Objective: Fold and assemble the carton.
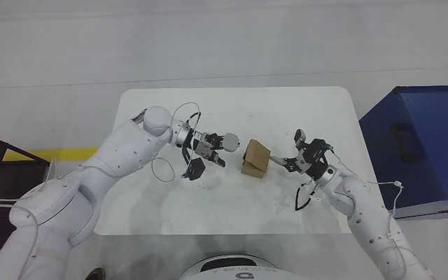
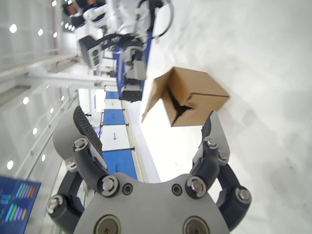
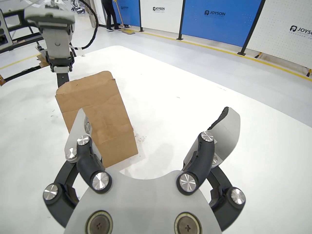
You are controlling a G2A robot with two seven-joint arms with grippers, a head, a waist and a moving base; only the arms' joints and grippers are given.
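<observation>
**One carton, two arms, one counter.** The single brown carton (image 1: 255,158) (image 2: 192,98) (image 3: 97,115) stands near the middle of the white counter (image 1: 280,112) (image 2: 256,37) (image 3: 182,93), between the two sets of jaws. Its body is squared up. One end is closed by flaps that meet in a cross-shaped gap, and one long flap stands free.

**Left arm** (image 1: 126,157): it extends from the counter's left side toward the centre, with the wrist rolled so that the left jaws point at the carton. The left jaws are spread wide and hold nothing. The carton lies just ahead of them.

**Right arm** (image 1: 360,210): it comes in from the counter's right side, forearm angled toward the centre. The right jaws are likewise spread and empty. The carton lies directly ahead, closer to one finger (image 3: 78,127) than to the other. Whether that finger touches the carton cannot be told.
</observation>
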